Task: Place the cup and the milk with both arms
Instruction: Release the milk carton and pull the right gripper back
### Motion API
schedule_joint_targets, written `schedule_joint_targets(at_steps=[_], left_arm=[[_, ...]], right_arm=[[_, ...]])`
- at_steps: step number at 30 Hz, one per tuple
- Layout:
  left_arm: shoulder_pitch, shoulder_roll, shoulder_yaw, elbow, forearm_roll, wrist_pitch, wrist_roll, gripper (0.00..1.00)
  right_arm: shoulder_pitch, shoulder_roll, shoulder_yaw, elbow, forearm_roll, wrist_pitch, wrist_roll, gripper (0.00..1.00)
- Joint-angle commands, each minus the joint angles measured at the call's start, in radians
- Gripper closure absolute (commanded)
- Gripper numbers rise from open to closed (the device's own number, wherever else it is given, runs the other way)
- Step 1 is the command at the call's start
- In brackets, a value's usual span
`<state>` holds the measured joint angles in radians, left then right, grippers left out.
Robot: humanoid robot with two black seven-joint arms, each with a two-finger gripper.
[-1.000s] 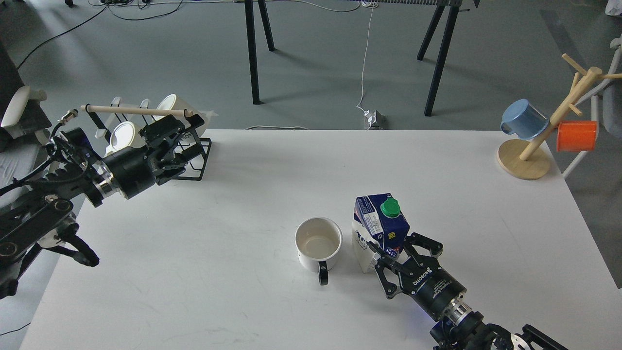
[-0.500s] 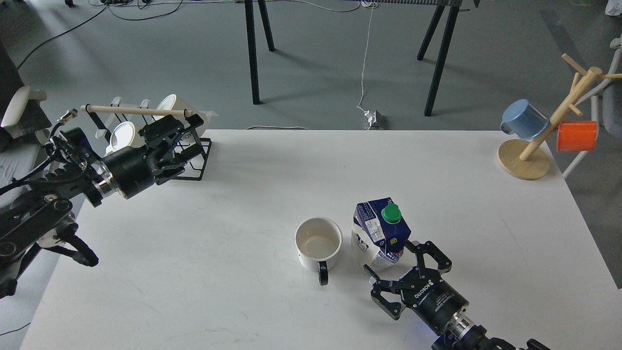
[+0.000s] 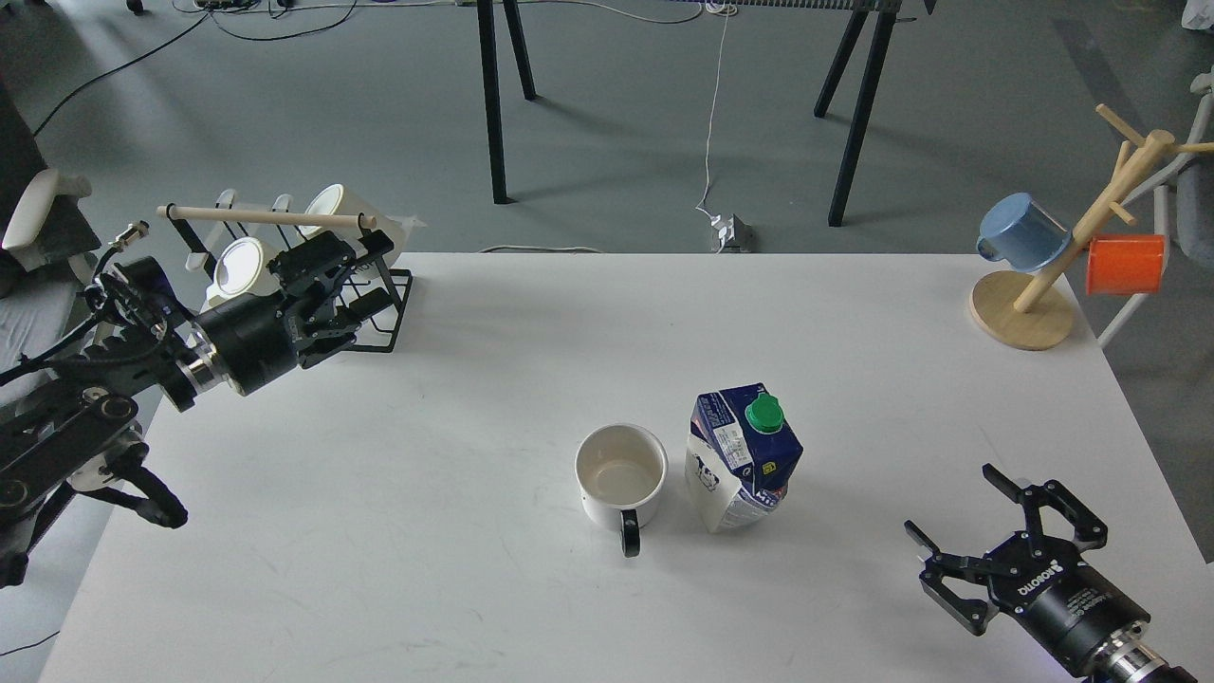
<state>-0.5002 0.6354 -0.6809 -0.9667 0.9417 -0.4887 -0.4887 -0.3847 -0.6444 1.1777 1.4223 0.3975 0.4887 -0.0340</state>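
A white cup with a black handle stands upright on the white table, its handle toward me. A blue and white milk carton with a green cap stands right beside it on its right. My right gripper is open and empty, low at the right front of the table, well clear of the carton. My left gripper is at the far left, in front of the black wire rack, far from the cup; its fingers look spread and hold nothing.
The wire rack at the back left holds white cups under a wooden rod. A wooden mug tree at the back right carries a blue mug and an orange mug. Table legs and cables stand on the floor beyond.
My right gripper let go of the milk carton and drew back to the right and toward me. The carton now stands free beside the cup. The left arm stayed where it was.
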Motion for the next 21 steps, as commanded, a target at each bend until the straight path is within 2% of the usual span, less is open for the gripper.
schedule_joint_targets(at_steps=[1, 5, 12, 21], left_arm=[[0.008, 0.001, -0.002, 0.022, -0.003, 0.000, 0.000, 0.05], [0.014, 0.009, -0.002, 0.054, -0.011, 0.000, 0.000, 0.05], [0.040, 0.032, -0.008, 0.082, -0.061, 0.000, 0.000, 0.05], [0.032, 0.061, -0.011, 0.138, -0.265, 0.000, 0.000, 0.05]], right_arm=[[0.012, -0.043, 0.129, -0.074, 0.043, 0.000, 0.000, 0.01], [0.166, -0.072, 0.166, -0.181, 0.037, 0.000, 0.000, 0.01], [0.450, -0.100, -0.004, -0.356, 0.037, 0.000, 0.000, 0.01], [0.523, -0.089, -0.062, -0.402, 0.032, 0.000, 0.000, 0.01]])
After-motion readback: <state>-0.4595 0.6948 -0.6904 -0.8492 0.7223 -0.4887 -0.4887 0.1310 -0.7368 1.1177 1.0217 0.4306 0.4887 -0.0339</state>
